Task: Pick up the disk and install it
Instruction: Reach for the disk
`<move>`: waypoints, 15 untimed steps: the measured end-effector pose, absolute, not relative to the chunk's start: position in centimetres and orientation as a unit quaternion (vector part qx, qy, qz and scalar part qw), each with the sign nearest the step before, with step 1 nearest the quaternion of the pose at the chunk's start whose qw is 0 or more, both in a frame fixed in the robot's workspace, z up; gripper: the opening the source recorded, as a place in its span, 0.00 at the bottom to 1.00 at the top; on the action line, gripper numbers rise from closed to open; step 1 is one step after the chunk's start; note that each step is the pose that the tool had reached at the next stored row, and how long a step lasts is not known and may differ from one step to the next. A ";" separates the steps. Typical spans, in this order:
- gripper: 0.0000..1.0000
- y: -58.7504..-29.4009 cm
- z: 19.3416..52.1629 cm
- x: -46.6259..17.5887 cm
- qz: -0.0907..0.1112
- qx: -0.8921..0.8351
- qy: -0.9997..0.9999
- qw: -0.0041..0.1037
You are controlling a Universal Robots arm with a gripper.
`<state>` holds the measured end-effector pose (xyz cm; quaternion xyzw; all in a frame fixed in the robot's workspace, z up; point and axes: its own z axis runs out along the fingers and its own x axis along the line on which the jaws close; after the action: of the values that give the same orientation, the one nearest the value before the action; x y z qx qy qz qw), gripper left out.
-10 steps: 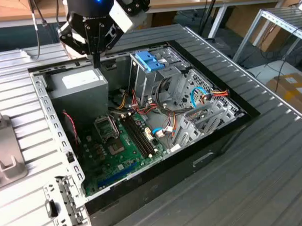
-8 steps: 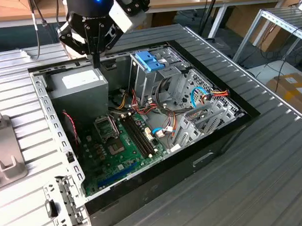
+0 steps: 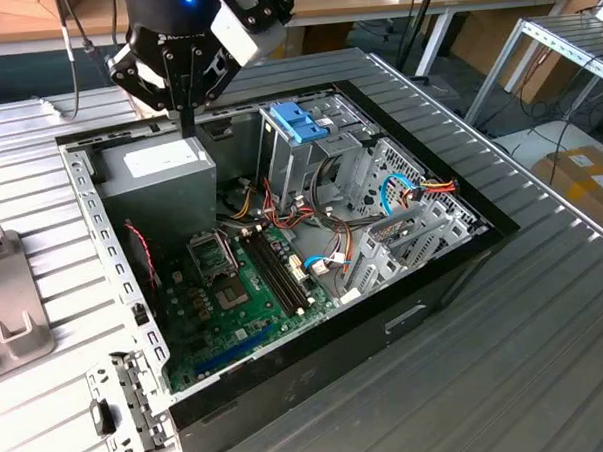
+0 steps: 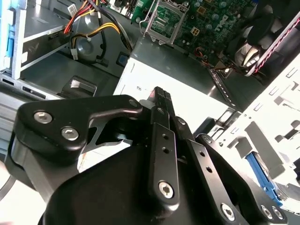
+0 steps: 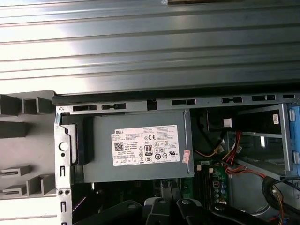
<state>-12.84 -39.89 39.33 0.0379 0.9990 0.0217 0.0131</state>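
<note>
Task judged at its start: nothing gripped, nothing seen installed; pick-up and install both left.

Hand (image 3: 187, 131) poised just above power supply (image 3: 159, 170) inside open chassis (image 3: 94, 230) laid on ribbed surface (image 3: 545, 305). Fingers pressed together, nothing between them.

Drive cage (image 3: 324, 160) with ribbed blue latch (image 3: 299, 121) seen well apart from hand, toward exterior view's right.

Disk not held; its place cannot be told. Blue strip (image 4: 261, 174) glimpsed beside perforated wall in second wrist view, possibly disk's bracket, not certain. Disk's look not judged.
</note>
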 end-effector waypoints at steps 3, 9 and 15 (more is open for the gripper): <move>0.10 -39.9 39.3 -13.0 0.022 0.038 0.999 0.013; 0.10 -39.9 39.3 -13.2 0.022 0.038 0.999 0.013; 0.10 -39.9 39.3 -13.7 0.022 0.038 0.999 0.013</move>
<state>-13.72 -39.89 39.33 0.0379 0.9990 0.0217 0.0131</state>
